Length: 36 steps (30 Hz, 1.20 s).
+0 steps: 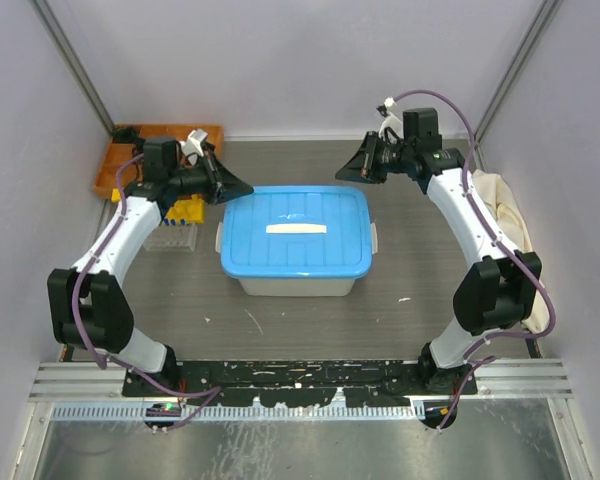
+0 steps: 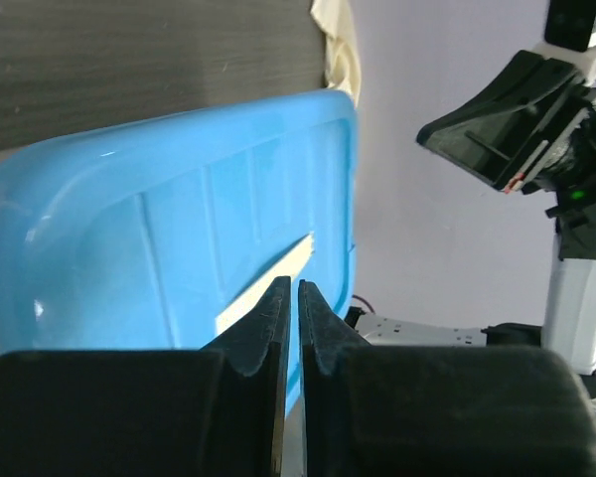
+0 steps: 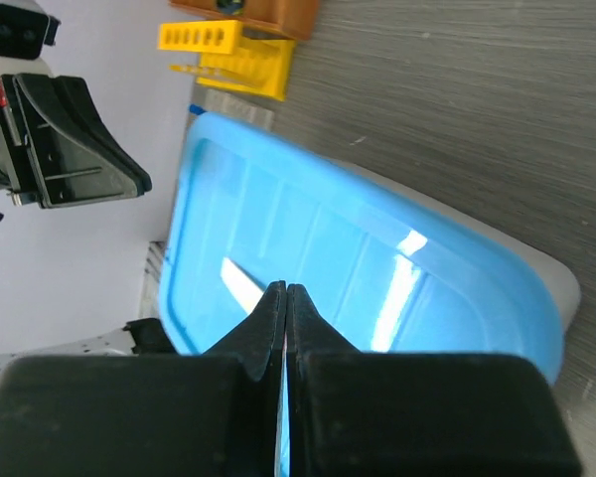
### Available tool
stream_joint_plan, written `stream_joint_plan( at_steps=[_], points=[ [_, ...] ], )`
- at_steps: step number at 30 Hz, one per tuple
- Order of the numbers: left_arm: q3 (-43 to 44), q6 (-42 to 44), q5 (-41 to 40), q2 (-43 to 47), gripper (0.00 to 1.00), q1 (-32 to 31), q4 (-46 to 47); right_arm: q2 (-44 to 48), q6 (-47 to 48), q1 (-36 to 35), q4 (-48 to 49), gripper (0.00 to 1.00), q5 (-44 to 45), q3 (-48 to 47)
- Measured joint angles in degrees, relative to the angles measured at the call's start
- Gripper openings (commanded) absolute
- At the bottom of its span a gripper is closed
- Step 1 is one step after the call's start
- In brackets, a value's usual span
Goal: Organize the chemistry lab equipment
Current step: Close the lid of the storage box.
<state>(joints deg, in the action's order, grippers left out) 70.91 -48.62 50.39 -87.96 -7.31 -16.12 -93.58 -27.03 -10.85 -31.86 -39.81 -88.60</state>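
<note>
A yellow holed tube rack (image 1: 187, 210) (image 3: 226, 48) stands at the left of the table, partly hidden by my left arm. A clear item lies just in front of it; I cannot make out what it is. Other lab equipment does not show. In the middle sits a box with a blue lid (image 1: 300, 255) (image 2: 159, 229) (image 3: 358, 268), closed. My left gripper (image 1: 246, 188) (image 2: 289, 283) hovers at the lid's back left corner, its jaws parted by a thin slit, nothing between them. My right gripper (image 1: 342, 173) (image 3: 286, 286) hovers at the back right corner, shut and empty.
An orange tray (image 1: 115, 165) (image 3: 248, 12) sits in the back left corner behind the rack. A cream-white cloth (image 1: 510, 215) (image 2: 338, 45) hangs by the right wall. A pale label strip (image 1: 296, 229) runs across the lid.
</note>
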Motion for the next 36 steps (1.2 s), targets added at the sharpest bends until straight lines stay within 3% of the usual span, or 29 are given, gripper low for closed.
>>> stream_joint_plan(
  at_steps=[3,7,10,12,18,21,23,24,25,28,32,36],
  points=[
    [2.34,-0.63,-0.33,2.03,0.09,0.04,-0.37,0.48,-0.92,0.02,0.48,0.07,-3.58,-0.98],
    [3.96,1.68,-1.46,4.74,0.14,0.57,-5.25,2.93,-0.35,0.13,-1.46,0.21,-3.8,0.85],
    [3.45,4.59,-2.34,5.81,0.29,2.67,-9.97,5.97,0.96,0.9,-4.33,0.26,-1.44,4.15],
    [0.74,4.63,-0.57,6.54,0.42,6.05,-9.2,7.43,1.55,2.56,-5.05,0.27,-0.55,6.43],
    [-8.35,2.91,2.51,8.11,0.49,17.77,-6.47,11.21,1.7,11.39,-5.68,0.26,1.88,11.91],
    [-8.44,4.44,2.75,9.18,0.58,18.32,-6.78,13.68,1.36,14.58,-4.13,0.39,1.86,13.99],
    [-8.5,6.21,2.97,10.4,0.63,18.32,-7.28,15.43,1.07,15.41,-1.77,0.53,-0.31,16.9],
    [-8.81,7.02,3.06,11.15,0.68,18.32,-7.28,16.09,0.94,15.89,-0.37,0.68,-2.25,18.78],
    [-9.44,7.63,3.26,11.85,0.71,18.32,-6.91,16.41,0.7,16.31,0.9,0.76,-3.96,20.5],
    [-14.05,7.1,5.22,13.18,0.76,18.34,-2.36,16.72,-0.81,17.44,7.39,0.91,-11.32,28.7],
    [-22.93,4.72,6.62,12.48,0.75,18.58,4.48,17.11,-4.44,18.27,15.02,0.92,-16.65,37.64],
    [-25.57,4.76,6.88,9.81,0.75,18.69,5.44,19.34,-7.45,20.41,20.76,0.91,-19.54,43.78]
  ],
)
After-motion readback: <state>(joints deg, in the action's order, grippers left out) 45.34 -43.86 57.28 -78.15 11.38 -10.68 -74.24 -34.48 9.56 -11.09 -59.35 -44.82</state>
